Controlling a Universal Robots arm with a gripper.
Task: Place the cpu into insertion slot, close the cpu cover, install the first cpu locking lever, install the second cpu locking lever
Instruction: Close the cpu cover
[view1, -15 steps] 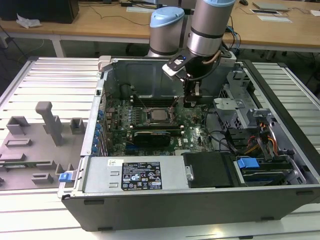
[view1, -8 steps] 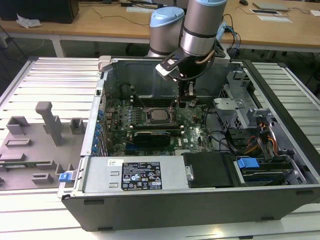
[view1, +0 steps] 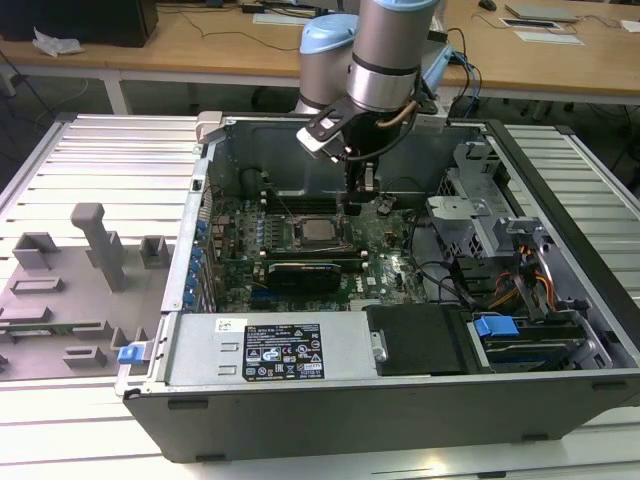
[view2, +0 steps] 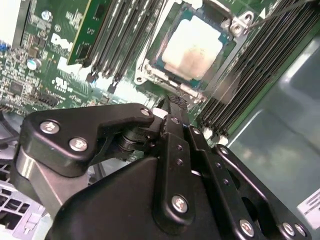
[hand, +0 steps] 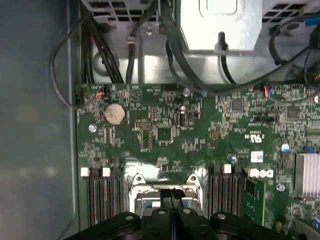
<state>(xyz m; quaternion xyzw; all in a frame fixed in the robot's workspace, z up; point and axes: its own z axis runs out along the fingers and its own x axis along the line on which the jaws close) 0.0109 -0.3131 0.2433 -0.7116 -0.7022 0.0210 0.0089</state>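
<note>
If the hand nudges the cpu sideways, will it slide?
Probably not: the cpu sits flat in the slot, whose metal rim likely blocks sliding. Its flat metal top looks stiff, unlikely to flex. Small and thin, so probably light.

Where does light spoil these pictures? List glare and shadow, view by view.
Second wrist view: glare whitens the cpu top; the pincer is dark in front. First wrist view: the metal box glares, the case wall is dim. Exterior view: the table slats are bleached, the board is darker.
</note>
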